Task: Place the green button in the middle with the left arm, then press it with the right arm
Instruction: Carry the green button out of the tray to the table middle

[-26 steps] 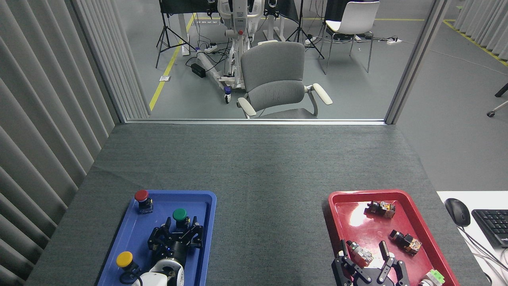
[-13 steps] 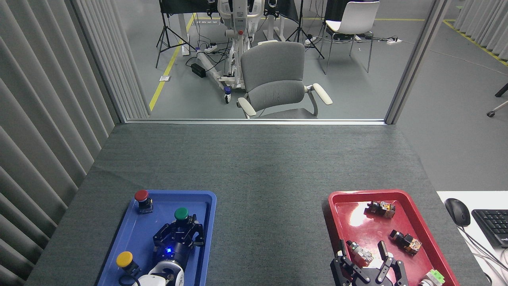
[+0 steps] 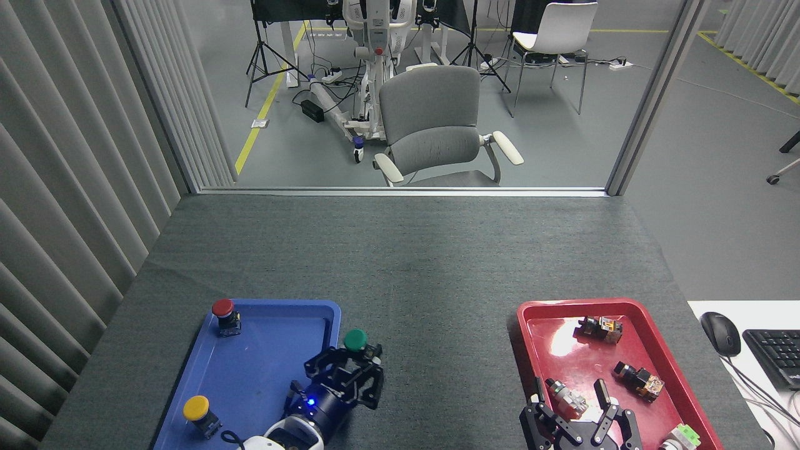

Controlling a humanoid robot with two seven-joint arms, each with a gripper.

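Beside blue tray (image 3: 206,365): left arm (image 3: 347,374) fingers gripping green button (image 3: 355,340); no legible writing.

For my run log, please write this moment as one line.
left gripper: shut on green button, past blue tray rim | right gripper: open, over red tray | press: not yet

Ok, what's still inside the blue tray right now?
Blue tray holds the red button and yellow button. The left arm covers its near right corner.
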